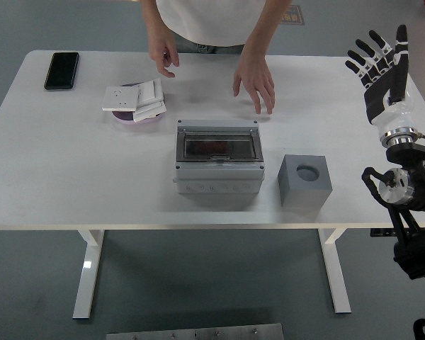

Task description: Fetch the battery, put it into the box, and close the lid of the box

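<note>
Our right hand is raised at the right edge of the worktop, fingers spread apart and upright, holding nothing; our left arm is out of sight. The box sits in the middle of the worktop with its clear lid lying flat, seemingly shut, and something dark reddish shows dimly through it, though we cannot tell what. No battery can be made out as such. The grey block with a round socket on top stands just right of the box, and we cannot see whether anything sits in that socket. Across the worktop a person's hand hovers open beyond the box's far right corner, and the other hand hangs near a pink dish stacked with white plates; a phone lies at the far left. We judge the fetch not yet begun. To do it well we should first locate the battery, perhaps from the person, then bring the hand down slowly, clear of the person's fingers, and lift the lid before placing anything.
</note>
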Available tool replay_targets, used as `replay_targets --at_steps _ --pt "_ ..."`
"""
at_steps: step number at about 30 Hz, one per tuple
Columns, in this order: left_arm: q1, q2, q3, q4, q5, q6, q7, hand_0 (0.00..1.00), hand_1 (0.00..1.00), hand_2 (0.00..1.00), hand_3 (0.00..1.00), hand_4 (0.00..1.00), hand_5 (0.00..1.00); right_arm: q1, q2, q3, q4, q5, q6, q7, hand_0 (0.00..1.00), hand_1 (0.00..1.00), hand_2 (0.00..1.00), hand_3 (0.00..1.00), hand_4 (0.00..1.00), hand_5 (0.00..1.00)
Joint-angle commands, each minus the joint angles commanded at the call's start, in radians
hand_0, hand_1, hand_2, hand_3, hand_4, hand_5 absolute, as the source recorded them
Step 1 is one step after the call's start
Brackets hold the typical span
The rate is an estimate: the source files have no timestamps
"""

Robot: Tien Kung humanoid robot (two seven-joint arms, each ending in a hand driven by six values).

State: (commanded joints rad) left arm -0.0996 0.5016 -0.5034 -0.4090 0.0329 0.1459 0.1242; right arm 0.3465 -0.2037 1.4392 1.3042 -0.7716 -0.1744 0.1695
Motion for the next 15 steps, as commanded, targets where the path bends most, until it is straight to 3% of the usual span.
replay_targets --at_steps 15 --pt "0.001 -0.002 0.000 0.000 -0.002 0.000 -0.001 0.612 0.722 0.644 0.601 0.720 0.216 0.001 0.001 0.001 0.000 0.016 0.005 -0.011 0.793 0.735 0.764 0.786 0.980 0.998"
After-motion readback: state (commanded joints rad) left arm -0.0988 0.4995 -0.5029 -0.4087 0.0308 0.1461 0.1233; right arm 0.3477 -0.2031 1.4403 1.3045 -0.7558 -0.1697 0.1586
